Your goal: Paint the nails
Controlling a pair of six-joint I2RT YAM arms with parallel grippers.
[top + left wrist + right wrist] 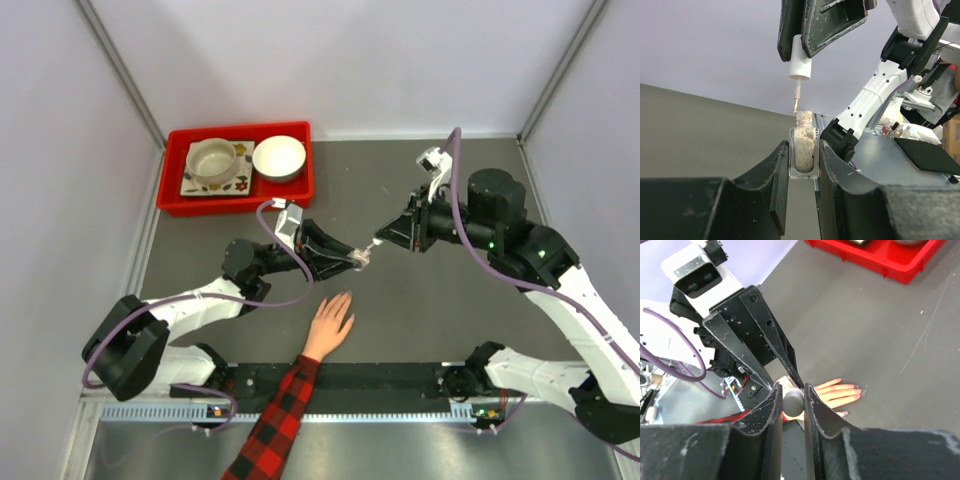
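At the far left sits a red tray [235,208] with a bowl [279,157] and a cup [212,160], which play no part in this job. Moving right, the left claw [350,256] is clamped narrow on a small clear polish bottle [804,147], held upright above the tabletop [450,300] with its neck open. Near of it and slightly left, a hand [330,325] in a red-and-black plaid sleeve [285,405] lies flat, palm down, fingers pointing far. The nails [856,389] are at those fingertips, well apart from the brush and too small to tell whether any carry polish. Right again, the right claw [793,401] pinches the white cap [800,60]. The brush [796,99] hangs from the cap with its tip just over the bottle's mouth.

By the look of it, the brush is either loading or lifting out. A wet brush may drip on the tabletop or on skin during the carry toward the hand. Bristles catching the neck could tilt the bottle in its grip. Each nail is far smaller than the claw — a slightly off descent would smear skin or press the finger. The hand itself may also shift.
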